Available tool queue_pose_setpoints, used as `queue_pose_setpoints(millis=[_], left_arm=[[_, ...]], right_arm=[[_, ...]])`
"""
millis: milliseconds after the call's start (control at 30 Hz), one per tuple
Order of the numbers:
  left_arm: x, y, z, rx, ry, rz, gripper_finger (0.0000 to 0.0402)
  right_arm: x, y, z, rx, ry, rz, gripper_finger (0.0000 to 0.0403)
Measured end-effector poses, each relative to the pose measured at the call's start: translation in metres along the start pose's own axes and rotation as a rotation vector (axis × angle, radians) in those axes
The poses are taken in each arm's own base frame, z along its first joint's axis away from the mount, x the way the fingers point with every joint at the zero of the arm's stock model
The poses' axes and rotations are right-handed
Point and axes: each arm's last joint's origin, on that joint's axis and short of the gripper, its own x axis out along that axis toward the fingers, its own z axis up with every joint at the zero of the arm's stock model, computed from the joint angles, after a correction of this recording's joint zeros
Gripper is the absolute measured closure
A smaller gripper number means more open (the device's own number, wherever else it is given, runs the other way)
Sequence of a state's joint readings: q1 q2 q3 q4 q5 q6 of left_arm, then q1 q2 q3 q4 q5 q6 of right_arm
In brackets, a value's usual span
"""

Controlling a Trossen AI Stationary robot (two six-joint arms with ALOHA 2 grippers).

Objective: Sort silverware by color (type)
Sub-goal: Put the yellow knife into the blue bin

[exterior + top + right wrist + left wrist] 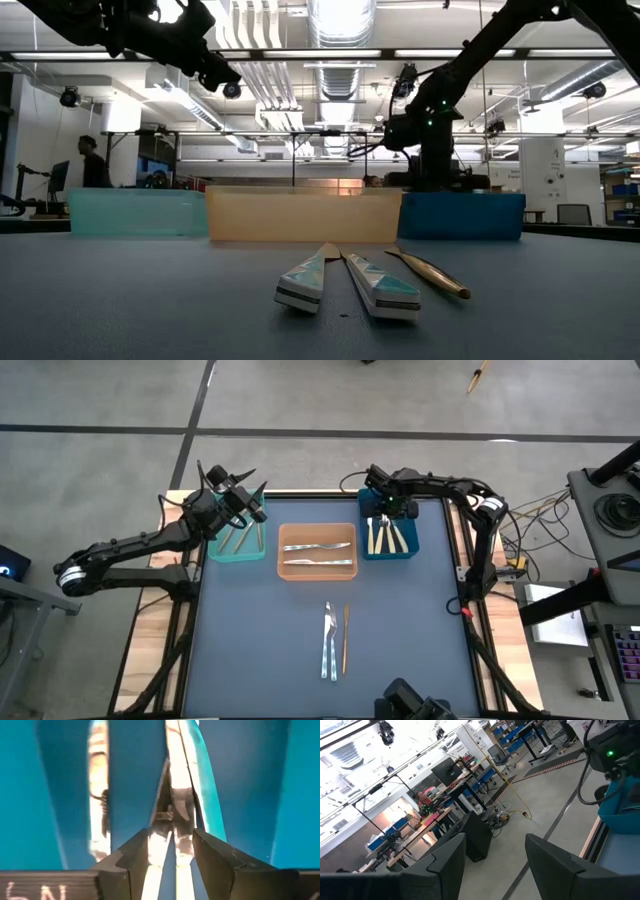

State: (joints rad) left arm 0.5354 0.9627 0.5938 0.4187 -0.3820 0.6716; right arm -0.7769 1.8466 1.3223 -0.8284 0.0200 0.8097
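Three pieces of silverware lie flat mid-table: two silver ones (pixel 328 642) (pixel 345 282) side by side, and a gold one (pixel 345 638) (pixel 430 272) on their right. The teal bin (pixel 212 550) holds gold pieces (pixel 240 538). In the orange bin (pixel 284 550) lie two silver pieces (pixel 318 554). Cream-handled pieces (pixel 388 538) (pixel 172 795) rest in the blue bin (pixel 412 540). My right gripper (pixel 385 512) (pixel 170 832) is open and points down into the blue bin just above those pieces. My left gripper (pixel 228 472) (pixel 496 840) is open, raised over the teal bin's far edge and facing the room.
The three bins stand in a row along the table's far edge (pixel 320 495), teal on the left, orange in the middle, blue on the right. Bare dark table (pixel 260 640) surrounds the three loose pieces. A person (pixel 90 160) stands in the room far behind.
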Motion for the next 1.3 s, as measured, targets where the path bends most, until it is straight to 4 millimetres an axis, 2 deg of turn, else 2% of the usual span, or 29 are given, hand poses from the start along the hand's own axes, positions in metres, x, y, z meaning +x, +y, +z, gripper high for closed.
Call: queue_pose_setpoints(millis=[300, 533, 667, 1300], left_arm=[[0.0, 0.0, 0.0, 0.0, 0.0, 0.0, 0.0214], [0.0, 0.0, 0.0, 0.0, 0.0, 0.0, 0.0214], [0.0, 0.0, 0.0, 0.0, 0.0, 0.0, 0.0214], [0.0, 0.0, 0.0, 0.0, 0.0, 0.0, 0.0214]], right_arm=[[-0.012, 0.006, 0.006, -0.063, -0.039, 0.027, 0.0298], [-0.008, 0.007, 0.003, -0.102, -0.048, -0.003, 0.0385], [0.0, 0.008, 0.002, -0.107, -0.041, -0.03, 0.039], [0.008, 0.012, -0.006, -0.11, -0.098, -0.054, 0.039]])
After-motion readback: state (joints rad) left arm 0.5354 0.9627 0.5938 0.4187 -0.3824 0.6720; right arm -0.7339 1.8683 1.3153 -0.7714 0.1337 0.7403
